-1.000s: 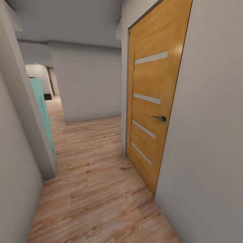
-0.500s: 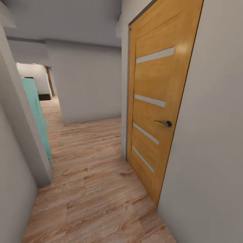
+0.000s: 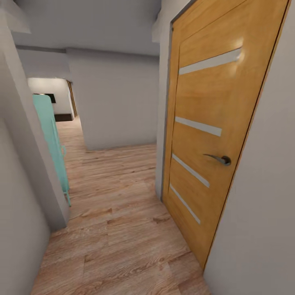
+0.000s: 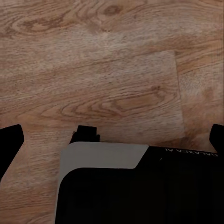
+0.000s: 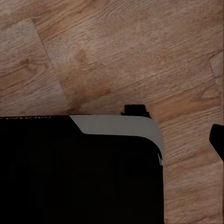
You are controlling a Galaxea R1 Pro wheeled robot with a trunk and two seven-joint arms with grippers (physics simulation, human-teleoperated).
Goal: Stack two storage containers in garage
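Narrow hallway, light wood plank floor [image 3: 119, 229] running ahead between pale grey walls [image 3: 119, 110]. Head view: closed wooden door [image 3: 213, 135] close at right, teal piece of furniture at left; open floor bends left beyond. Wrist views: planks below the robot's dark base [image 4: 140, 186]; gripper state cannot be told. Containers unseen.

One marking found: small pale capital lettering along the edge of the robot's black body panel [image 4: 154, 186], seen in the left wrist view, and again, reversed, on the black panel [image 5: 79, 172] in the right wrist view; too small to read with certainty
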